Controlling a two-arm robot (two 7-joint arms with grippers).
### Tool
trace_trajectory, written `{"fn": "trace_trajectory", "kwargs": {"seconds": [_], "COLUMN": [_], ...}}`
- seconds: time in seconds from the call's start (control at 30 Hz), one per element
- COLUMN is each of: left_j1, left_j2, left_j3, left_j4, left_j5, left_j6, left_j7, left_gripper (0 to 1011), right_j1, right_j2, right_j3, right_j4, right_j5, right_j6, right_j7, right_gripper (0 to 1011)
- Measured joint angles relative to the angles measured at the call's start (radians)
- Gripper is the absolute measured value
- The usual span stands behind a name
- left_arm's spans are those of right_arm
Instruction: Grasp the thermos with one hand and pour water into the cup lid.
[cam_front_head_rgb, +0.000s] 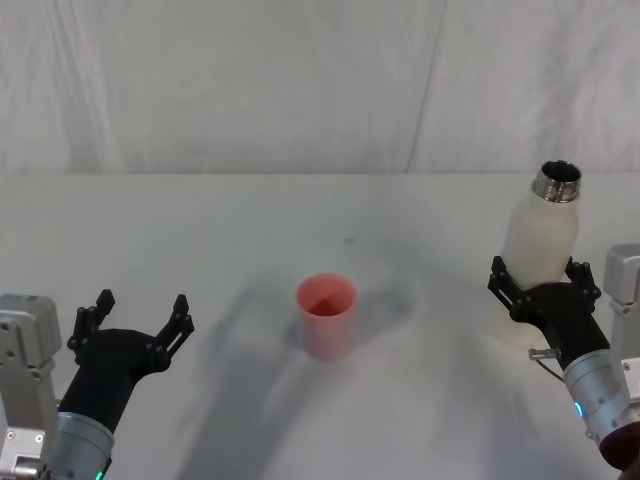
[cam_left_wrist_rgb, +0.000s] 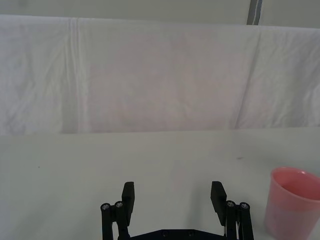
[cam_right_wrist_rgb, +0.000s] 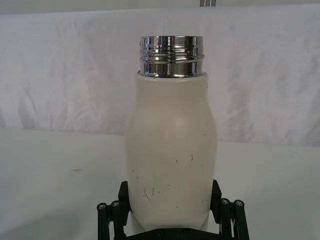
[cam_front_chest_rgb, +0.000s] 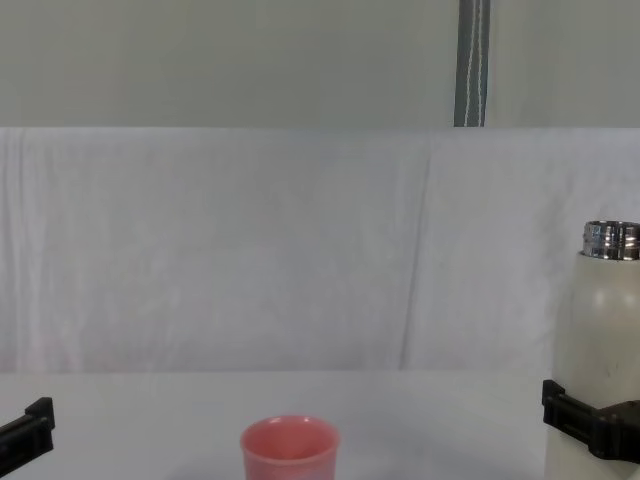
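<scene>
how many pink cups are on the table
1. The cup stands upright near the table's middle, between the open left gripper and the thermos that the right gripper holds at the right.

The cup lid (cam_front_head_rgb: 326, 314) stands mid-table (cam_front_head_rgb: 250, 220), the thermos (cam_front_head_rgb: 535, 262) well to its right.
</scene>
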Motion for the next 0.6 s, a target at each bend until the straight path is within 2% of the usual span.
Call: {"fn": "trace_trajectory", "kwargs": {"seconds": [0.6], "left_j1": [0.000], "left_j2": [0.000], "left_j3": [0.000], "left_j4": [0.000], "left_j5": [0.000], "left_j6": [0.000], "left_j7": [0.000], "left_gripper": [1001], "right_j1": [0.000], "right_j2": [0.000], "right_j3": [0.000], "right_j4": [0.000], "right_j5": [0.000], "right_j6": [0.000], "right_j7": [0.000], "right_gripper": [950]}}
